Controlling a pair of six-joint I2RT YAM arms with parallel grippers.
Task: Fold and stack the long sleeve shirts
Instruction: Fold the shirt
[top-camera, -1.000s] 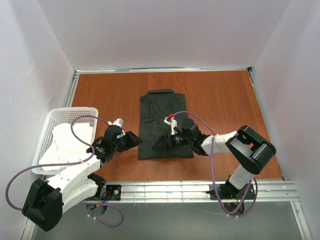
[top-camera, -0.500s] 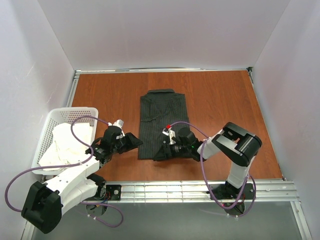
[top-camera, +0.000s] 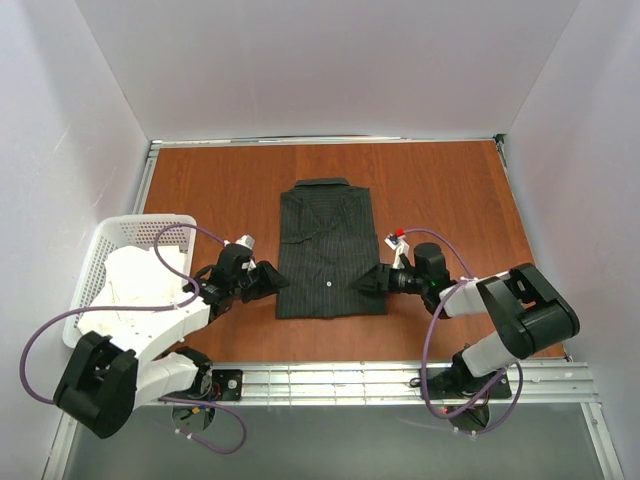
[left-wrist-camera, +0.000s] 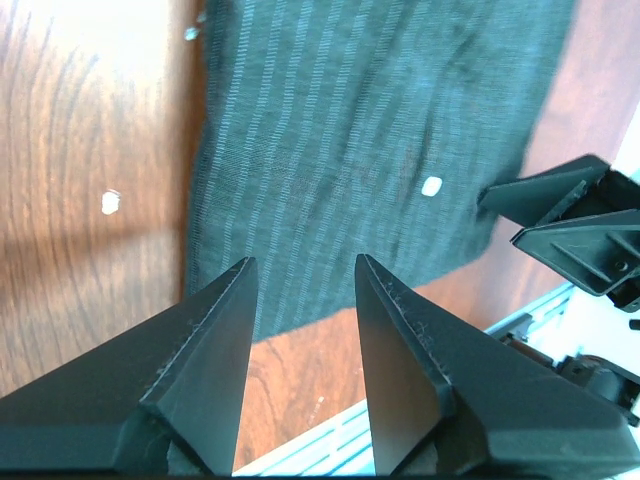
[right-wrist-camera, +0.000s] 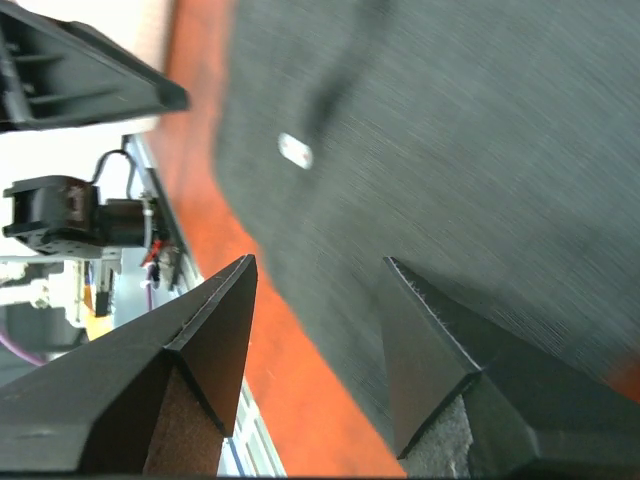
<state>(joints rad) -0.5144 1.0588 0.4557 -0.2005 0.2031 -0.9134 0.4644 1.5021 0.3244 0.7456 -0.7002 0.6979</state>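
One long sleeve shirt (top-camera: 330, 250) lies folded into a dark pinstriped rectangle mid-table, collar at the far end, a white button showing near its front. My left gripper (top-camera: 274, 283) sits by the shirt's near left corner, open and empty. In the left wrist view my left gripper (left-wrist-camera: 303, 262) points across the shirt (left-wrist-camera: 370, 150) hem. My right gripper (top-camera: 366, 283) is at the near right corner, open and empty. In the right wrist view my right gripper (right-wrist-camera: 320, 262) spans the shirt (right-wrist-camera: 450, 150) edge and the bare wood.
A white basket (top-camera: 107, 243) holding pale cloth (top-camera: 130, 290) stands at the left table edge beside the left arm. A metal rail (top-camera: 340, 378) runs along the near edge. White walls close in on three sides.
My right gripper has pulled off the top of the shirt and swung right, to its near right corner. My left gripper has edged slightly toward the shirt's near left corner.
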